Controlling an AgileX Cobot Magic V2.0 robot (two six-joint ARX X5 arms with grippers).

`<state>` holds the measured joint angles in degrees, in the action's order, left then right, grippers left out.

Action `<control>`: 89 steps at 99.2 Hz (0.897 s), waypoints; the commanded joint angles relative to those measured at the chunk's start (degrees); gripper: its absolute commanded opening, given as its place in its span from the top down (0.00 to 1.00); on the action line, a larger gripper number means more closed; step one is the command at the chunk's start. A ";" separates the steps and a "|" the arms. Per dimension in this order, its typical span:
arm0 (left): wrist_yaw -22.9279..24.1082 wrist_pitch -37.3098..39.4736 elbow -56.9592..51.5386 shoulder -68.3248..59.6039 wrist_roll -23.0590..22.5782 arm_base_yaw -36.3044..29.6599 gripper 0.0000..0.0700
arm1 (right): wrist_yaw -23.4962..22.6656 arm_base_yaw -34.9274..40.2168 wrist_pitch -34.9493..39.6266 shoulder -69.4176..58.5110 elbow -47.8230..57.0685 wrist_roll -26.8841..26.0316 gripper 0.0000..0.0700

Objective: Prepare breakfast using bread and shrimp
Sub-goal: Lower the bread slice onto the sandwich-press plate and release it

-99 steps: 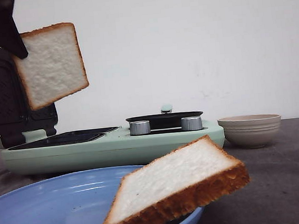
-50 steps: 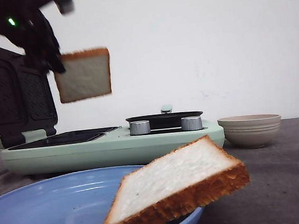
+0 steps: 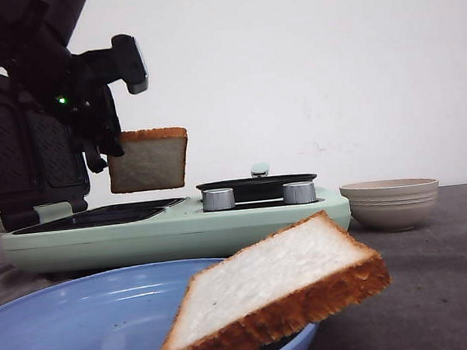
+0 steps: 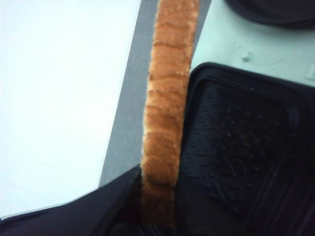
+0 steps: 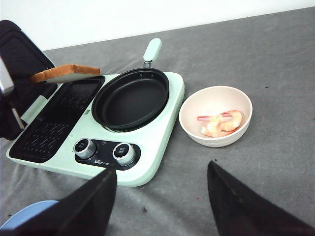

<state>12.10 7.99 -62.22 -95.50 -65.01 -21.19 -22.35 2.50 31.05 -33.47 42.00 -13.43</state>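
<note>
Golden crust and pale crumb mark 1 slice of bread (image 3: 149, 160) at the upper left of the front view, clamped by 1 edge in the left gripper (image 3: 103, 150), fingers closed on it. It hangs just above the black waffle plate (image 5: 51, 118) of the mint green breakfast maker (image 3: 180, 225), not touching it yet. In the left wrist view the held slice (image 4: 165, 113) shows as a crust edge running up from between the dark fingers, w/ the ribbed plate (image 4: 236, 147) beside it. A 2nd slice (image 3: 269, 291) lies at the lower centre of the front view, resting on the rim of the blue plate (image 3: 83, 330) and overhanging it.

Risks, as I judge: the grip is only on 1 edge of soft bread, so the slice can sag, tear or slip out. If let go while tilted or off-centre, it may land across the plate's raised border or slide toward the round black pan (image 5: 130, 98). The open lid (image 3: 17, 163) stands right behind the arm at the left edge, so a bump there is possible. The overhanging slice looks poorly balanced and could tip off w/ any shake.

Room: open space is above and to the right of the maker. The right gripper (image 5: 162, 196), fingers apart and holding nothing, hangs over grey cloth near the beige bowl (image 5: 194, 125) w/ shrimp (image 5: 221, 123).
</note>
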 commanded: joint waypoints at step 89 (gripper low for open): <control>-3.10 -7.78 -2.01 -2.93 -0.87 3.98 0.97 | -0.13 0.04 0.81 -0.15 0.87 0.59 0.49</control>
<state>8.78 -0.01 -62.85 -97.08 -65.47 -17.39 -22.35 2.50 32.21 -33.47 42.00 -13.32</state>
